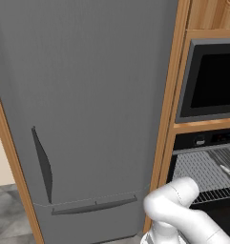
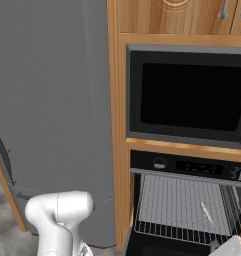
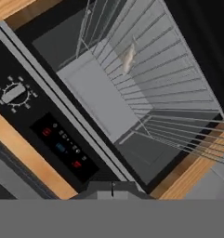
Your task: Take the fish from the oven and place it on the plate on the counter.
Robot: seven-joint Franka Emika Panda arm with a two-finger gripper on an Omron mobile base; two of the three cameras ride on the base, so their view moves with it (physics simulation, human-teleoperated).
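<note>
1. Fish (image 2: 206, 212) is seen lying on the grey wire rack (image 2: 182, 205) of the oven (image 2: 187, 167), toward the rack's right side in the right base view, at about 4 o'clock in that frame.
2. In the hand view the fish (image 3: 128, 59) is found at about 1 o'clock, resting on the rack wires, well apart from the gripper (image 3: 113, 188) at 6 o'clock.
3. The gripper's finger tips are seen pressed together, with nothing held between them.
4. The oven's control strip with a knob (image 3: 13, 94) is shown at 9 o'clock in the hand view.
5. A microwave (image 2: 189, 95) is set above the oven at 2 o'clock of the right base view, framed in wood.
6. A grey refrigerator (image 1: 83, 109) is placed left of the oven in the left base view.
</note>
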